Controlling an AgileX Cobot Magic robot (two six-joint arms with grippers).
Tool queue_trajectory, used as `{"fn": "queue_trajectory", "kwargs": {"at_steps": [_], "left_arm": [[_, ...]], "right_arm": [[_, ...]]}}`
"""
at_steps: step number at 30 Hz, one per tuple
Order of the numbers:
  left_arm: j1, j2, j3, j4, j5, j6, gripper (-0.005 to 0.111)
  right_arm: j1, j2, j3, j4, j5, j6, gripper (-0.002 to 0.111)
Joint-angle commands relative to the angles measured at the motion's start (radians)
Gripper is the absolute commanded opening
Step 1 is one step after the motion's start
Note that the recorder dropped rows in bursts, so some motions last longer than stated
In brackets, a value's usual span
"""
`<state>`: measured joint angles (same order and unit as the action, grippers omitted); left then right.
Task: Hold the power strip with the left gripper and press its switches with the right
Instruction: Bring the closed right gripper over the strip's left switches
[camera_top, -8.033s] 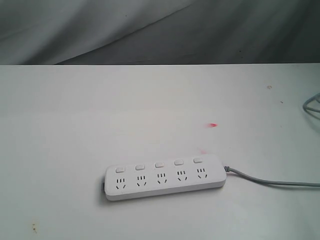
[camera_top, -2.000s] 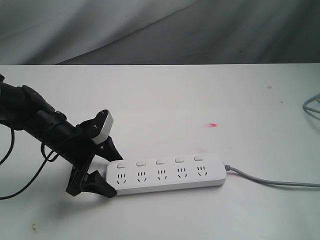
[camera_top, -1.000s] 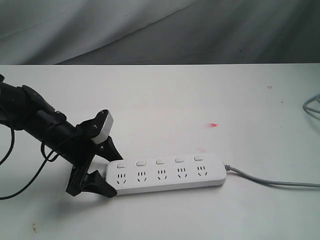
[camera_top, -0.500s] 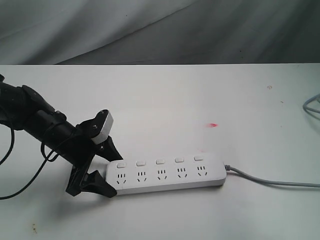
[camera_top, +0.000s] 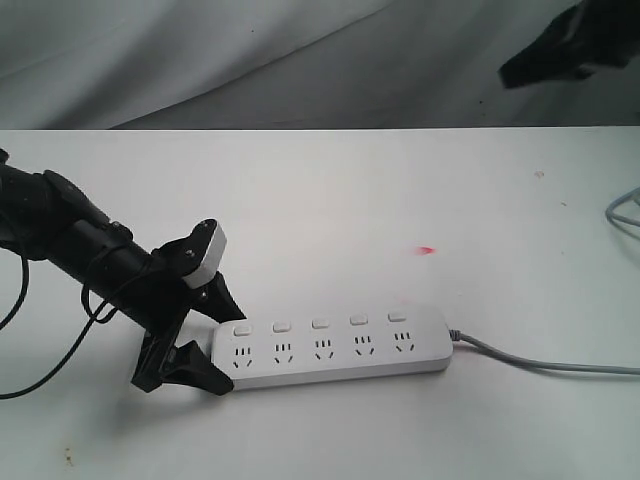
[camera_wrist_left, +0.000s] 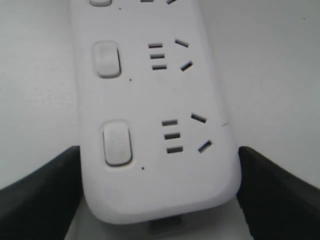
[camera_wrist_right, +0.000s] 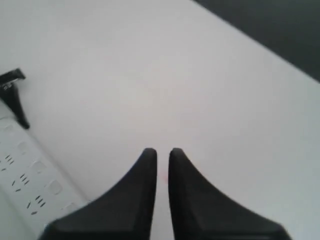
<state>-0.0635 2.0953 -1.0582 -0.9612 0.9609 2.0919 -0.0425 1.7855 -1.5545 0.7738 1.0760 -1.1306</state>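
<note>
The white power strip (camera_top: 330, 352) lies flat on the table, its grey cord (camera_top: 540, 363) running off to the right. The switches (camera_top: 319, 324) form a row above the sockets, and two of them (camera_wrist_left: 117, 143) fill the left wrist view. My left gripper (camera_top: 228, 352) is shut on the strip's left end, one black finger against each long side; the left wrist view shows the left gripper (camera_wrist_left: 159, 150) the same way. My right gripper (camera_top: 512, 76) hangs high at the far right, away from the strip. In its wrist view the right gripper (camera_wrist_right: 162, 151) is slightly open and empty, with the power strip (camera_wrist_right: 30, 190) below.
The white table (camera_top: 330, 200) carries a small red spot (camera_top: 427, 250) behind the strip. A second grey cable (camera_top: 625, 210) loops in at the right edge. Grey cloth hangs behind the table. The left arm's thin black cable (camera_top: 50, 370) trails at the left.
The right gripper has come into the exterior view at the top right. The left gripper and the power strip have stayed still over the last two seconds.
</note>
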Motion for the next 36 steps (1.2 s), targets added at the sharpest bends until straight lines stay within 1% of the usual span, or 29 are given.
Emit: {"fn": "queue_trajectory", "kwargs": {"at_steps": [1, 3, 5, 9, 12, 15, 18, 21, 28, 31, 36], "left_arm": [[-0.006, 0.0, -0.003, 0.0, -0.019, 0.002, 0.0], [-0.006, 0.0, -0.003, 0.0, -0.019, 0.002, 0.0], [-0.006, 0.0, -0.003, 0.0, -0.019, 0.002, 0.0], [-0.006, 0.0, -0.003, 0.0, -0.019, 0.002, 0.0], [-0.006, 0.0, -0.003, 0.0, -0.019, 0.002, 0.0], [-0.006, 0.0, -0.003, 0.0, -0.019, 0.002, 0.0], [-0.006, 0.0, -0.003, 0.0, -0.019, 0.002, 0.0], [-0.006, 0.0, -0.003, 0.0, -0.019, 0.002, 0.0], [-0.006, 0.0, -0.003, 0.0, -0.019, 0.002, 0.0], [-0.006, 0.0, -0.003, 0.0, -0.019, 0.002, 0.0], [-0.006, 0.0, -0.003, 0.0, -0.019, 0.002, 0.0]], "right_arm": [[0.137, 0.116, -0.006, 0.022, 0.02, -0.136, 0.035], [0.189, 0.165, -0.006, 0.022, -0.014, -0.18, 0.049], [0.241, 0.204, -0.006, 0.022, -0.062, -0.215, 0.056], [0.325, 0.275, -0.006, 0.048, -0.154, -0.232, 0.057], [0.361, 0.333, -0.006, 0.093, -0.132, -0.234, 0.057], [0.432, 0.397, -0.006, 0.147, -0.123, -0.384, 0.057], [0.485, 0.44, -0.006, 0.23, -0.121, -0.47, 0.057], [0.524, 0.458, -0.006, 0.217, -0.123, -0.545, 0.057], [0.569, 0.47, -0.006, 0.229, -0.138, -0.584, 0.057], [0.589, 0.477, -0.006, 0.229, -0.183, -0.588, 0.057], [0.594, 0.478, -0.006, 0.239, -0.238, -0.588, 0.057]]}}
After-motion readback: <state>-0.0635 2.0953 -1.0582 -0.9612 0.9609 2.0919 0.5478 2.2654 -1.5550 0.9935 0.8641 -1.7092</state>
